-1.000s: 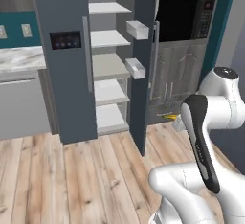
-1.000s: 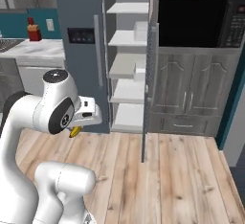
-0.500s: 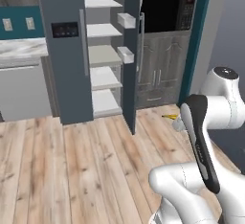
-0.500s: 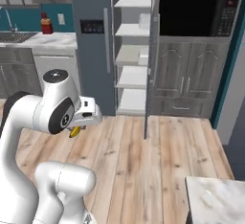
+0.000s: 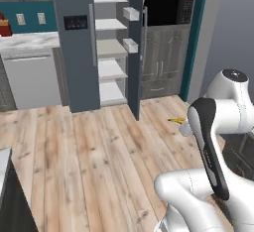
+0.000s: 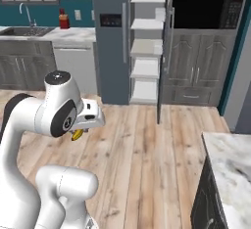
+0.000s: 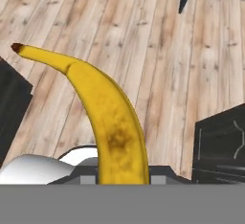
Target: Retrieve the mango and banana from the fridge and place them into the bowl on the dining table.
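Yellow with a brown blotch and a dark tip, the banana (image 7: 109,122) rises between the jaws of the gripper (image 7: 122,173), which is pressed together on its lower end, so the fruit stands straight out from the hand above pale wooden floorboards (image 7: 143,50). In the right base view the gripper (image 6: 80,131) sits tucked against the arm's white upper link, low on the left, with a bit of the banana (image 6: 77,135) poking out beneath it; in the left base view a sliver of the banana (image 5: 176,121) shows just left of the arm. No writing can be read anywhere; the black control panel (image 5: 75,23) on the fridge (image 5: 74,42) shows only faint marks. The fridge stands at the far side of the room with its right door (image 5: 136,47) swung open, edge-on toward the camera, baring white inner shelves (image 5: 110,50) and two small door bins (image 5: 131,14). To its right is a dark built-in microwave (image 6: 206,9) above grey cabinets (image 6: 193,61); to its left a marble counter (image 6: 49,33) carries a red bottle (image 6: 63,19). A wide stretch of bare floor lies between robot and fridge. At the near right, a marble tabletop corner (image 6: 233,159) juts in, its edge close beside the arm's path.
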